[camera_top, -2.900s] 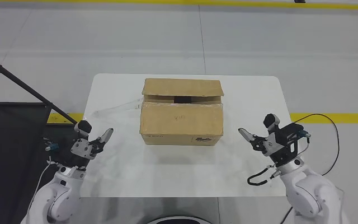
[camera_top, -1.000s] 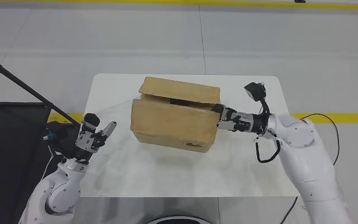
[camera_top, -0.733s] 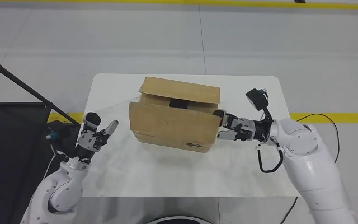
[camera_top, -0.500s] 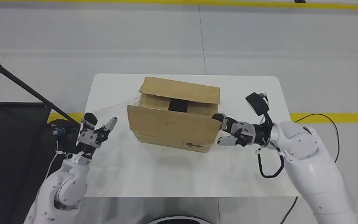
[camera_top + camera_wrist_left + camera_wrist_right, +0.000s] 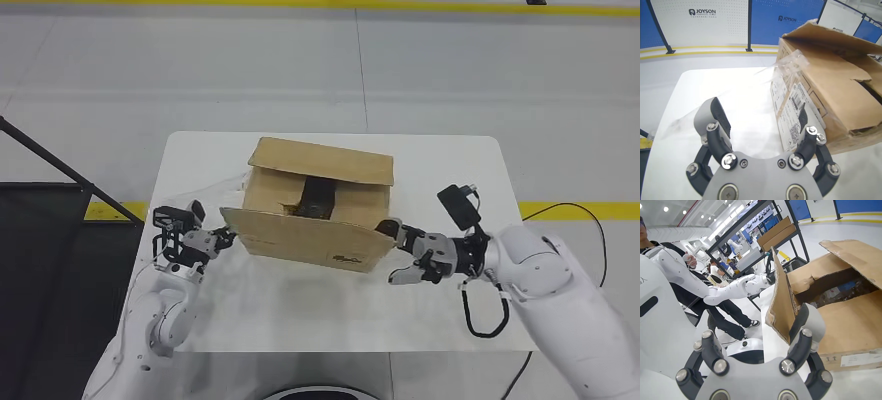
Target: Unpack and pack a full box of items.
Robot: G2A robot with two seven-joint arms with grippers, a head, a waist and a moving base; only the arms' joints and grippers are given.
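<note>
A brown cardboard box (image 5: 320,165) stands mid-table, slightly turned. Its front flap (image 5: 300,240) is lifted roughly upright and its back flap still covers the far half. Dark packed items (image 5: 312,198) show through the gap, also in the right wrist view (image 5: 838,291). My right gripper (image 5: 395,255) is open at the flap's right corner, with one finger (image 5: 806,317) against the flap's edge (image 5: 780,298). My left gripper (image 5: 212,240) is open at the box's left front corner, one pad (image 5: 803,117) against the labelled side (image 5: 791,113).
A loose strip of clear tape (image 5: 789,60) hangs off the box's left top corner over the white table (image 5: 440,170). A black stand (image 5: 50,165) and dark mat lie off the table's left side. Bare tabletop lies in front of the box and to its right.
Both arms came in from the near table corners to the box's front corners. The box was turned a little. The front flap swung from shut to roughly upright.
</note>
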